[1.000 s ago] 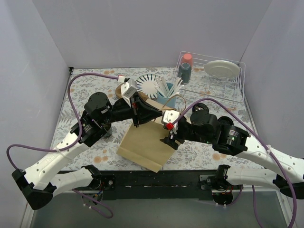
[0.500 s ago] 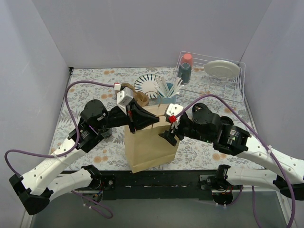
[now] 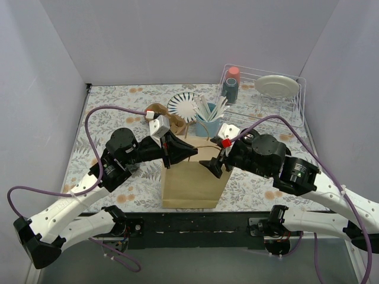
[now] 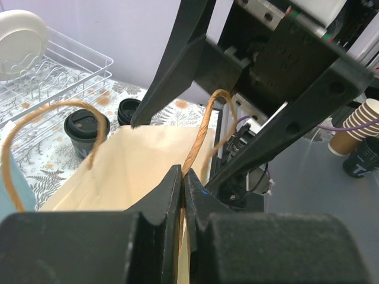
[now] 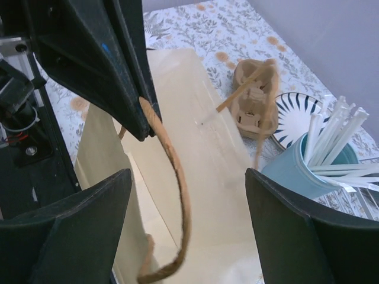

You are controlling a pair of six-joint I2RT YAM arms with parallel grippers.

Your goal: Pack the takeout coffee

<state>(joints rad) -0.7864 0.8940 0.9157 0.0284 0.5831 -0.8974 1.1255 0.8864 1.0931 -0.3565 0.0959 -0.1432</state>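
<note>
A brown paper bag (image 3: 192, 183) stands upright at the table's front middle. My left gripper (image 3: 194, 151) is shut on one of its twine handles (image 4: 204, 133) at the bag's top edge (image 4: 118, 171). My right gripper (image 3: 214, 167) is open at the bag's right top corner, and that handle (image 5: 177, 195) hangs between its fingers (image 5: 89, 225) without being held. Two black-lidded coffee cups (image 4: 86, 129) stand on the cloth beyond the bag in the left wrist view. A brown pulp cup carrier (image 3: 172, 122) lies behind the bag; it also shows in the right wrist view (image 5: 254, 97).
A striped plate (image 3: 183, 105) and a blue cup of white straws (image 3: 207, 115) stand behind the bag. A wire dish rack (image 3: 266, 97) at the back right holds a white plate, a teal cup and a red cup. Walls enclose the table.
The bag was tilted and now stands upright, held by my left gripper on its handle. My right gripper moved up to the bag's right top corner.
</note>
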